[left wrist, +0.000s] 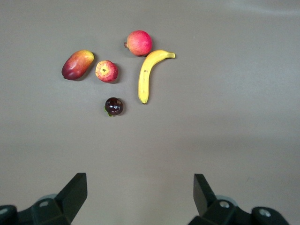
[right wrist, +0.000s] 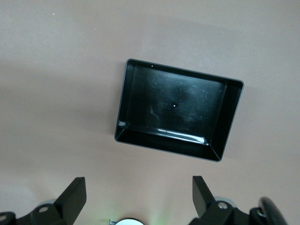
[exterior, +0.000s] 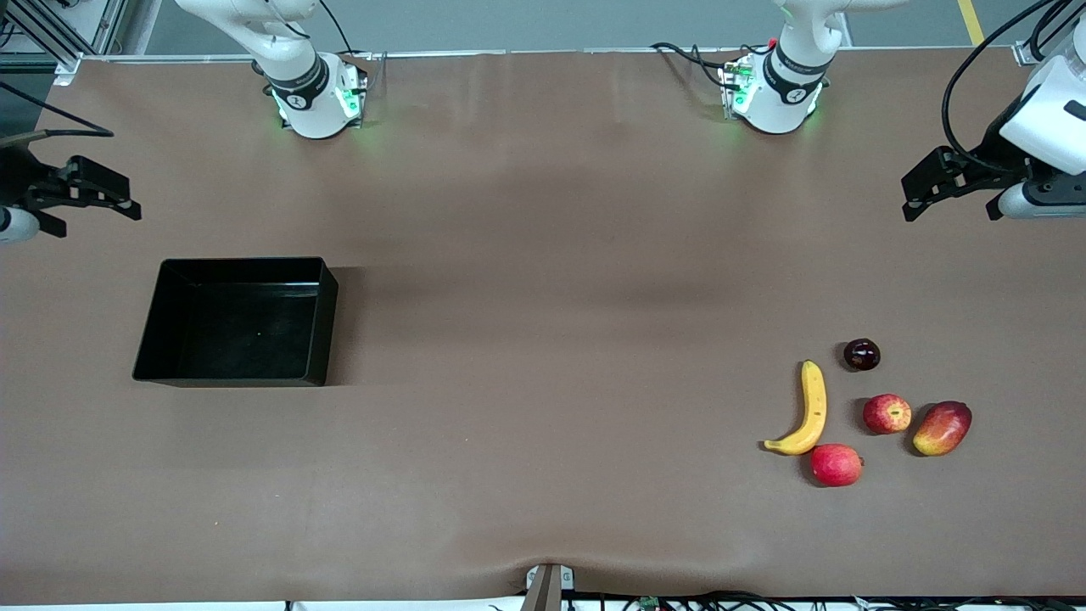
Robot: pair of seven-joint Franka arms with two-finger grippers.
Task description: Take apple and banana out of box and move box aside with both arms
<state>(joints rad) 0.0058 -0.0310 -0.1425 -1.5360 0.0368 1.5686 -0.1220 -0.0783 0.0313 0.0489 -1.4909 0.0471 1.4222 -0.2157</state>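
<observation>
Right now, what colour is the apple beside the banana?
Red with yellow streaks: the apple, clearest in the left wrist view.

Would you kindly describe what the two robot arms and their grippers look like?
Both arms are white with dark grey joint bands and green lights glowing at their bases. The left gripper and right gripper are black with two fingers. Black cables loop along the left arm.

This is a robotics lab, not a home or kitchen. Two white arms rise from bases [exterior: 318, 102] at 11 o'clock and [exterior: 772, 98] at 1 o'clock, both glowing with green status lights and bolted to a wide worktop [exterior: 543, 255] under a plain brown cover. Black cables [exterior: 976, 76] loop at 2 o'clock, more wiring [exterior: 679, 602] trails along the 6 o'clock edge, and aluminium framing [exterior: 51, 34] stands at 10 o'clock.
</observation>
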